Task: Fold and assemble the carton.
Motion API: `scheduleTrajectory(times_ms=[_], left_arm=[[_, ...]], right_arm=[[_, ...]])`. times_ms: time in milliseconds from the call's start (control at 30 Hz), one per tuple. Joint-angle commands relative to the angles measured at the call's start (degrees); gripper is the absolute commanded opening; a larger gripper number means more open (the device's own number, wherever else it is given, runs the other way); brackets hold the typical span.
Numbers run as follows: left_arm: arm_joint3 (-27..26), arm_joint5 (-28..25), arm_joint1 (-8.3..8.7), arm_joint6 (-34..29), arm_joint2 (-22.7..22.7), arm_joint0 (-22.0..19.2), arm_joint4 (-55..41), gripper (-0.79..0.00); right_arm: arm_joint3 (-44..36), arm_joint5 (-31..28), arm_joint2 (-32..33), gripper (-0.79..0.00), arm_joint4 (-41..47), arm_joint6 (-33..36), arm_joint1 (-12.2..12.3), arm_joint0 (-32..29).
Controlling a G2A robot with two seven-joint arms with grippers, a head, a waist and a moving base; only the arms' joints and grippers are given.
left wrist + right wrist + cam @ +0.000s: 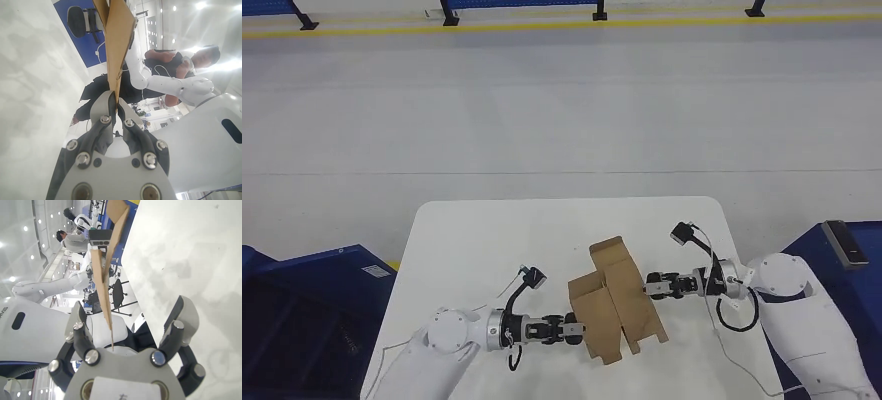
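A flat brown carton (614,300) with loose flaps lies partly raised near the front of the white table (492,250). My left gripper (577,327) is at its left edge. In the left wrist view the gripper (115,101) is shut on the thin edge of the cardboard (117,37). My right gripper (650,287) is at the carton's right side. In the right wrist view it (130,306) stands open, its fingers wide apart. A cardboard panel (103,291) runs edge-on between them, nearer one finger (79,311) and touching neither pad.
Blue bins (302,300) flank the table on both sides. A dark flat device (845,242) rests on the right one. The table's back half and left part are bare.
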Motion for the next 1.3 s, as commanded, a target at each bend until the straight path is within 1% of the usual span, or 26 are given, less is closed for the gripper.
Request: scheduleTrajectory(times_ms=[0,33,100,133,367,400,433,467,600,700,833,1000,1133,1267], left_arm=[[0.2,0.4,-0.21,0.7,1.0,-0.5,0.4,-0.785],[0.2,0.4,-0.32,1.0,1.4,-0.7,0.4,-0.785],[0.4,0.3,-0.53,1.1,2.3,-1.1,0.3,-0.785],[0.5,0.3,-0.62,1.1,2.7,-1.3,0.1,-0.785],[1.3,-0.7,-0.99,1.1,4.3,-1.9,-1.4,-0.785],[1.4,-0.7,-1.02,1.1,4.4,-1.9,-1.7,-0.643],[1.5,-0.8,-1.03,1.1,4.5,-2.0,-1.8,-0.175],[1.5,-0.9,-1.06,1.2,4.6,-1.9,-2.3,0.0],[1.6,-1.4,-0.92,-0.5,4.2,-1.5,-6.2,0.0],[3.1,-2.8,-0.19,-2.2,1.2,-0.9,-9.5,0.0],[4.6,-4.1,1.07,-1.6,-3.7,0.8,-9.1,0.0],[5.6,-5.2,2.41,0.9,-8.9,2.5,-5.3,0.0],[4.9,-5.7,3.28,2.0,-11.9,3.7,-2.1,0.0],[3.8,-5.2,3.85,1.4,-13.3,4.8,-0.5,0.0]], right_arm=[[-0.5,-0.2,-0.6,-0.132,0.8,-0.2,0.6,-0.1],[-0.8,-0.4,-0.9,-0.406,1.3,-0.4,0.9,-0.2],[-1.2,-0.6,-1.4,-0.702,2.2,-0.6,1.5,-0.2],[-1.3,-0.6,-1.7,-0.785,2.5,-0.6,1.8,-0.2],[-2.0,-0.6,-4.3,-0.785,5.7,-0.6,3.8,0.3],[-2.1,-0.6,-4.6,-0.785,6.3,-0.6,4.1,0.4],[-2.2,-0.6,-5.0,-0.785,7.1,-0.6,4.4,0.4],[-2.4,-0.6,-5.3,-0.785,7.8,-0.6,4.7,0.5],[-2.5,-0.8,-6.2,-0.785,9.6,-0.8,5.8,0.7],[-2.6,-1.8,-6.4,-0.785,9.9,-1.8,6.8,0.7],[-2.6,-1.8,-6.4,-0.785,9.9,-1.8,6.8,0.7],[-2.6,-1.8,-6.4,-0.785,9.9,-1.8,6.8,0.7],[-2.6,-1.8,-6.4,-0.785,9.9,-1.8,6.8,0.7],[-2.6,-1.8,-6.4,-0.785,9.9,-1.8,6.8,0.7]])
